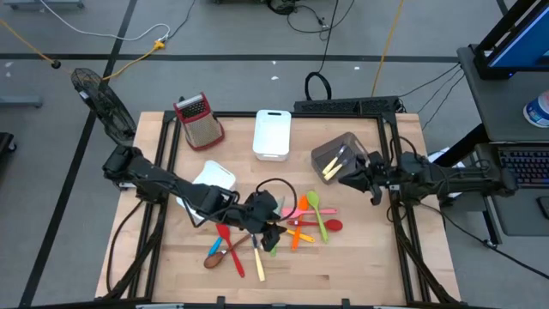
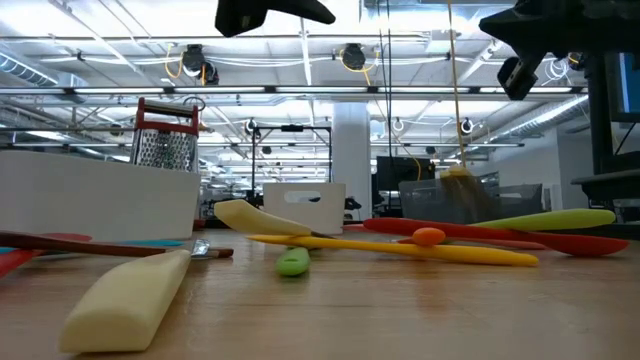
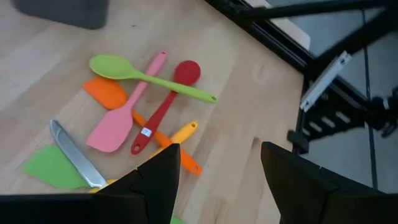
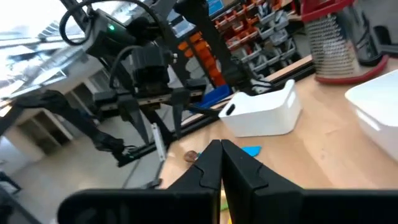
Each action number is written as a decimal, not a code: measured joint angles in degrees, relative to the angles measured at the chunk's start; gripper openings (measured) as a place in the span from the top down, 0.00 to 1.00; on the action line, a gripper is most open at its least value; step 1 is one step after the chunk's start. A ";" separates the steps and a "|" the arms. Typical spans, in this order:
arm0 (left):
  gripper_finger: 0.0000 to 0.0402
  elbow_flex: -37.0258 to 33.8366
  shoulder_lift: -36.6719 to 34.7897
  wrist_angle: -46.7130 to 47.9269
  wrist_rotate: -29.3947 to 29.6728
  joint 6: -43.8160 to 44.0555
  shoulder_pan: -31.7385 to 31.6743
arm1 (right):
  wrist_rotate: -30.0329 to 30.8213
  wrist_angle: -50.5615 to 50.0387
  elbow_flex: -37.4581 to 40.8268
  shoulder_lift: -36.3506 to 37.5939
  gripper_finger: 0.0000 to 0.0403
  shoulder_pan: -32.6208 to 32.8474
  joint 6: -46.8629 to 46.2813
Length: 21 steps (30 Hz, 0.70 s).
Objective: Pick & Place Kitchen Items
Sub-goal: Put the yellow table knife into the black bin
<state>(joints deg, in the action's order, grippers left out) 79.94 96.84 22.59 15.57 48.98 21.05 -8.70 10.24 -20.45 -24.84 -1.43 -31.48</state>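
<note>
Utensils (image 1: 283, 225) partly hidden under left pincer (image 1: 273, 232)

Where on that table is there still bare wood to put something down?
The near strip of table, in front of the utensil heap, is bare, as is the near right corner below the right gripper. It is crowded mid-table, where the left gripper hangs over spoons and spatulas, and the far edge holds the grater and white bin.

Left gripper (image 3: 219, 171) spread, empty — above green spoon (image 3: 140, 75), pink spatula (image 3: 121, 118), red spoon (image 3: 166, 106).
</note>
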 joint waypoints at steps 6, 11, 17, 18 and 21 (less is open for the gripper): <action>0.43 -0.02 1.21 0.26 0.58 3.31 -0.79 | 1.46 -5.25 0.00 2.41 1.00 3.37 1.78; 0.43 0.04 4.00 -0.34 -3.80 6.08 -2.61 | 6.36 -10.82 0.00 6.26 1.00 4.34 3.52; 0.43 0.23 5.72 2.91 -7.61 10.23 -4.82 | 7.19 -15.76 -0.04 12.46 1.00 4.56 4.04; 0.43 0.11 5.80 4.05 -8.39 10.81 -5.05 | 7.21 -16.65 -0.05 13.17 1.00 4.56 4.13; 0.43 0.22 7.06 3.91 -10.44 13.23 -6.00 | 7.21 -20.43 -0.02 16.02 1.00 4.54 3.86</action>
<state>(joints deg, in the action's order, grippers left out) 80.16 103.90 26.50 5.13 62.21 15.05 -1.50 -10.19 -20.47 -8.82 3.11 -27.62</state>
